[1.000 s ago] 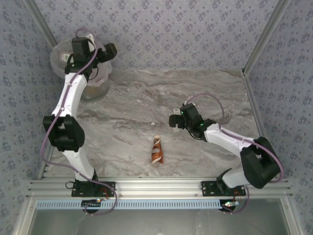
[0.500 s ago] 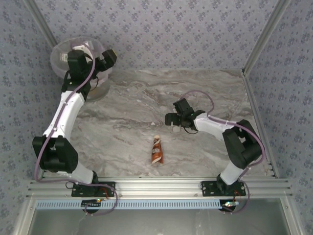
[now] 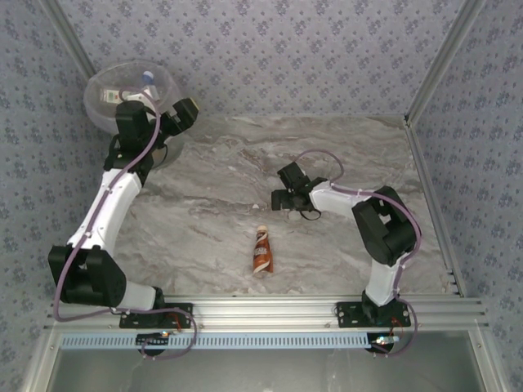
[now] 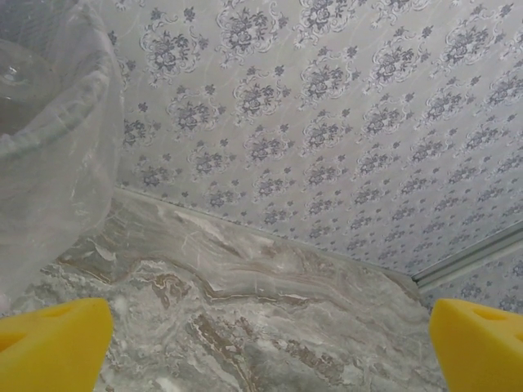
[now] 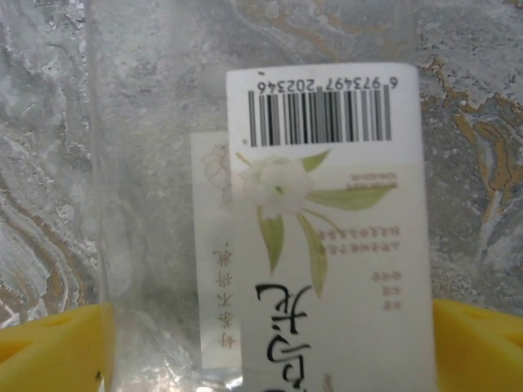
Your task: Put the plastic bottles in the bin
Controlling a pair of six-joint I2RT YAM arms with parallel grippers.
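While the right gripper stands spread wide, with one yellow pad at each side of the clear bottle, you cannot tell whether the pads press on it. The bottle appears to lie on the table, its white label facing up and the jaws set across its body. Near of this gripper and slightly left, the brown bottle lies apart, untouched. At the far left corner sits the bin, with bottles already inside. The left gripper, jaws wide and holding nothing, hovers just right of it.

Hazards, as judged:
- The smooth round body may roll or squirt out if your jaws close off-centre.
- The thin plastic may buckle under a hard squeeze and slip during the lift.
- The carry to the bin crosses the table toward the left arm, so the two arms may meet at the rim unless you move that arm clear first.
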